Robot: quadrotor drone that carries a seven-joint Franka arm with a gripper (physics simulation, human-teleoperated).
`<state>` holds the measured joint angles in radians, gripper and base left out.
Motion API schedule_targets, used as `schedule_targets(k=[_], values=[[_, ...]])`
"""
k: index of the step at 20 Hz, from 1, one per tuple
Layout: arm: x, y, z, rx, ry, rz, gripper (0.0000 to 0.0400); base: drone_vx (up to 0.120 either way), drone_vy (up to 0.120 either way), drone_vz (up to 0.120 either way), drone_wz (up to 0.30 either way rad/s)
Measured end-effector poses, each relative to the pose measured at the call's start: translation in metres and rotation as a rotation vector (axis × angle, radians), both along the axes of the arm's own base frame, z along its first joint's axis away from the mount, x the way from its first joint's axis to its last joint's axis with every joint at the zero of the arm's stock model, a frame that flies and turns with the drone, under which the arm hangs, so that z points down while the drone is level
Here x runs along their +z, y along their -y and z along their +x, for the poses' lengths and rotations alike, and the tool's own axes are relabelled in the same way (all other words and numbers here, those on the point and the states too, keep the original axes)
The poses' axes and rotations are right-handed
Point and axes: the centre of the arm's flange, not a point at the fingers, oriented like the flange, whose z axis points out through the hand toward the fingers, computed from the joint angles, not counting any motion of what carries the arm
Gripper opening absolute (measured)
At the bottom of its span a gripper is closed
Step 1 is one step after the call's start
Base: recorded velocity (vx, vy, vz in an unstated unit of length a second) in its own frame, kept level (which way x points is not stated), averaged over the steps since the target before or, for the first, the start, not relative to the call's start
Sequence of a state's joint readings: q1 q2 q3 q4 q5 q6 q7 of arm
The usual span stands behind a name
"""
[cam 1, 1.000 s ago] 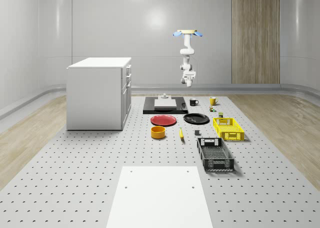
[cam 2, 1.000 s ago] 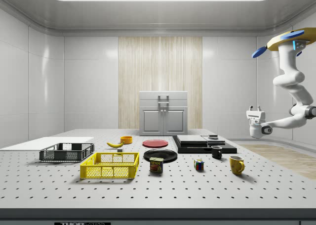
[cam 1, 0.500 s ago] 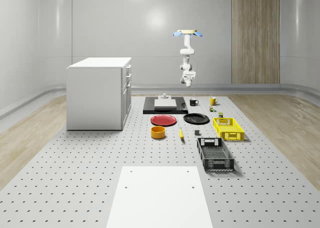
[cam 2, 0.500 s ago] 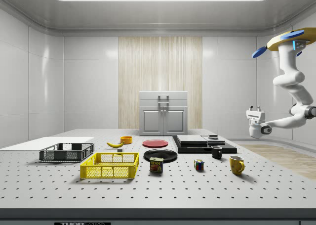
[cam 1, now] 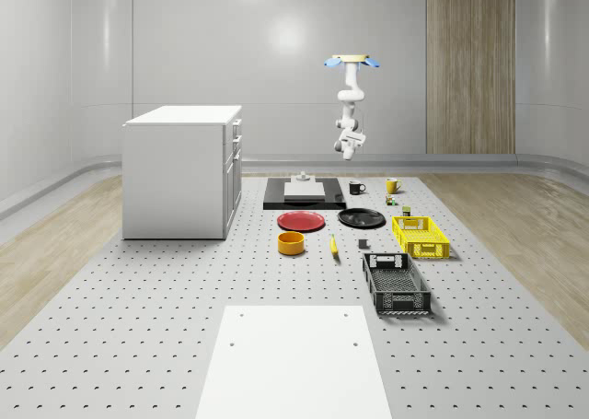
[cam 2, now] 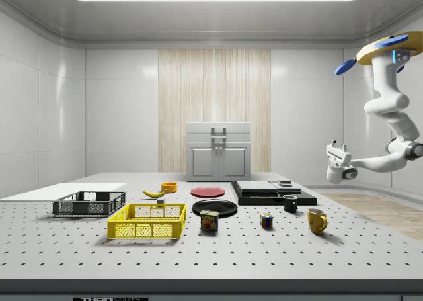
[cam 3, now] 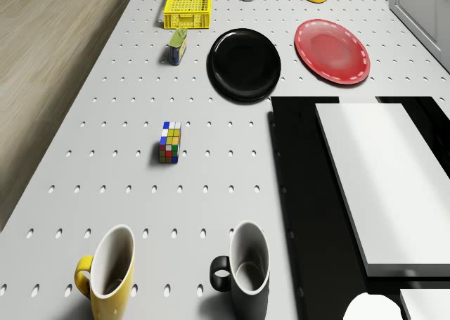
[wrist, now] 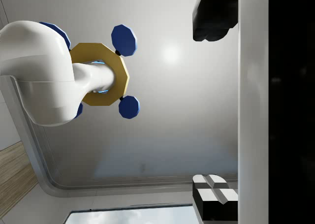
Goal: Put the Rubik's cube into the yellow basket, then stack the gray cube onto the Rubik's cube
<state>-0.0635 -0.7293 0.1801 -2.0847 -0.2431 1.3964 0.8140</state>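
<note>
Little has changed: our drone (cam 2: pixel 390 46) has tipped slightly, swinging the gripper (cam 2: pixel 334 147) upward, still high beyond the Rubik's cube (cam 3: pixel 170 142). Its fingers are open and empty. The cube sits untouched, well apart from the yellow basket (cam 2: pixel 147 221).

White cabinet (cam 1: pixel 182 170), set on the perforated table (cam 1: pixel 138 327). Black slab (cam 1: pixel 305 196) bearing a white block (cam 3: pixel 383 179). Red plate (cam 1: pixel 301 221) and black plate (cam 1: pixel 361 218), placed side by side. Orange bowl (cam 1: pixel 291 243). Banana (cam 1: pixel 333 246). Black crate (cam 1: pixel 396 283). Spam tin (cam 2: pixel 209 220). Black mug (cam 3: pixel 247 269) and yellow mug (cam 3: pixel 109 272), stood near each other. White sheet (cam 1: pixel 294 364).
</note>
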Motion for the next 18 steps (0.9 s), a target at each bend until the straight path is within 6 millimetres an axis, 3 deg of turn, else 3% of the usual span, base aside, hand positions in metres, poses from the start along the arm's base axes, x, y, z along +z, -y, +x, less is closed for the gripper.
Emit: schedule_targets(k=[5, 10, 14, 18], values=[[-0.024, -0.036, 0.0, -0.014, 0.002, -0.44, 0.04, 0.12, 0.12, 0.0, 0.0], [-0.093, -0.064, 0.003, -0.04, 0.002, -1.209, 0.04, 0.12, 0.12, 0.0, 0.0], [-0.154, -0.043, 0.005, -0.063, 0.0, -1.863, 0.04, 0.12, 0.12, 0.0, 0.0], [-0.182, -0.01, 0.006, -0.077, -0.002, -2.309, 0.04, 0.12, 0.12, 0.0, 0.0]])
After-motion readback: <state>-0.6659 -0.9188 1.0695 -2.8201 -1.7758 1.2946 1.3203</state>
